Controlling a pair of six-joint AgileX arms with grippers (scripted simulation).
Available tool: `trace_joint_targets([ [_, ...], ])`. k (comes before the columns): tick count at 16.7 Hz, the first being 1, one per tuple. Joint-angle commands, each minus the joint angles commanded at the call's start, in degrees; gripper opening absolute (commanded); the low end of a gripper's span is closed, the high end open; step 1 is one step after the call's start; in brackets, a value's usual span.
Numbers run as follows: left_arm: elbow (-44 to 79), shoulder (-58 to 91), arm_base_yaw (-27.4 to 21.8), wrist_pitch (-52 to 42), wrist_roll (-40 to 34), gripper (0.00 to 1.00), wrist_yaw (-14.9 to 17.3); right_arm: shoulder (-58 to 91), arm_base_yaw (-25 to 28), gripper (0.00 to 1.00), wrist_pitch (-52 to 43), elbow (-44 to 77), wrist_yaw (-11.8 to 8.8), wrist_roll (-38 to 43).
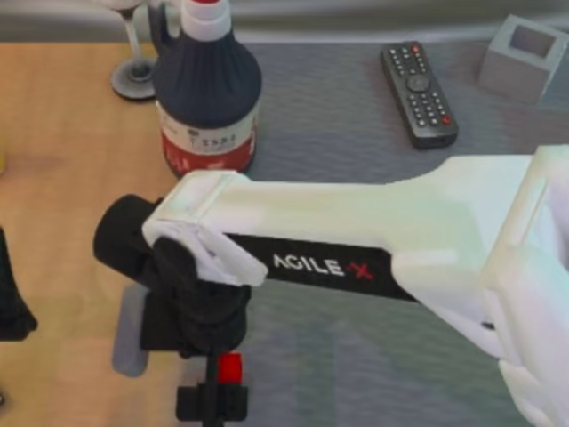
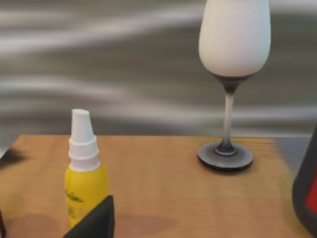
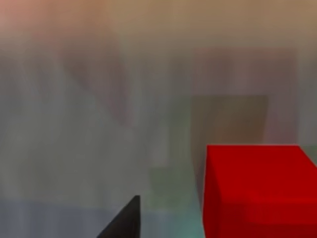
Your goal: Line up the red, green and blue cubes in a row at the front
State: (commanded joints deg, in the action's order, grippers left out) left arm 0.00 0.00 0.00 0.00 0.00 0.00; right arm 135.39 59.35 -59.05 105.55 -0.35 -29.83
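Right arm stretched across the counter (image 1: 62,160) from the top view's right edge toward lower centre-left, white link marked AGILEX. Right end effector (image 1: 213,391) low at the front edge, pointing down. Red cube (image 1: 230,367) seen right at the black fingers, just to the right of the finger column in the top view; contact looks likely, but cannot tell whether the fingers are clamped on it or merely beside it. Right wrist view: red cube (image 3: 260,191) fills the near corner, one dark fingertip (image 3: 124,223) showing apart from it, with grey surface between. How far open the right end effector stands: cannot tell.

Green and blue cubes not seen in any view.

Left arm parked at the top view's left edge, only a dark part (image 1: 11,298) visible. Left end effector: just one dark finger tip (image 2: 96,223) at the edge of the left wrist view; opening cannot be told.

Other items: dark bottle (image 1: 207,89) with red-and-white label, upright at back left-centre; wine glass (image 1: 133,67) just left of it; black remote (image 1: 419,93) lying flat at back right; grey hollow block (image 1: 524,58) at back right corner. Left wrist view: yellow bottle (image 2: 85,183) with white nozzle, upright on the wood surface, wine glass (image 2: 230,74) well apart from it.
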Motion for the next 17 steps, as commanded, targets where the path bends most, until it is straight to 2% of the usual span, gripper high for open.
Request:
trace_joint_targets([
  [9, 0.0, 0.0, 0.0, 0.0, 0.0, 1.00, 0.0, -0.2, 0.0, 1.00, -1.0, 1.0, 0.0, -0.1],
  [14, 0.0, 0.0, 0.0, 0.0, 0.0, 1.00, 0.0, -2.4, 0.2, 1.00, -11.1, 8.1, -0.1, -0.2],
  [17, 0.0, 0.0, 0.0, 0.0, 0.0, 1.00, 0.0, -3.4, 0.3, 1.00, -13.7, 10.3, 0.0, -0.2],
])
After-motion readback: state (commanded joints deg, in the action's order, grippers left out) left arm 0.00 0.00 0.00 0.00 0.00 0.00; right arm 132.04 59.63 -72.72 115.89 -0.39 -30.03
